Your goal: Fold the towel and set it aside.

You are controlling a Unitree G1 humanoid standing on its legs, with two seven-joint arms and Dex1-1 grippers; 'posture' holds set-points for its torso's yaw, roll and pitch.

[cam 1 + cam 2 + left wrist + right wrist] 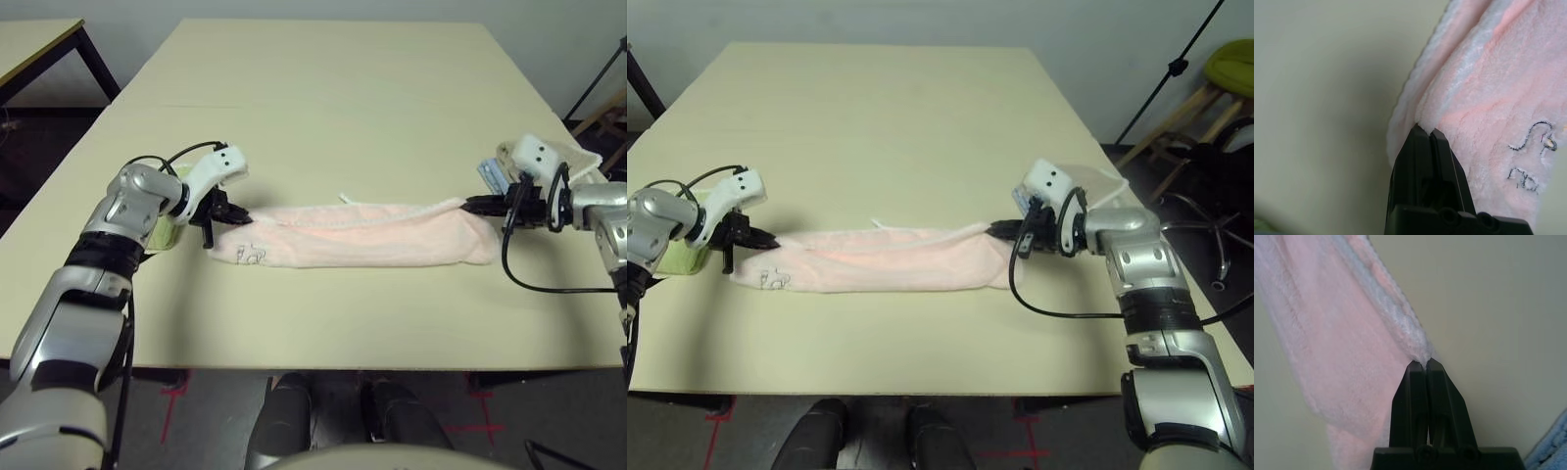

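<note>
The pale pink towel [358,235] lies folded into a long narrow strip across the middle of the table, its dark squiggle logo [250,255] near the left end. My left gripper [238,212] is shut on the strip's left end, pinching the edge [1418,122]. My right gripper [470,205] is shut on the right end, where the white trim [1420,350] meets its fingertips. The towel sags slightly between the two grippers and rests on the tabletop.
A lime-green folded towel [165,233] sits just behind my left wrist. A beige and light blue folded stack [505,168] lies behind my right gripper near the table's right edge. A second table [34,44] stands at far left; a tripod and chair stand right [1215,69].
</note>
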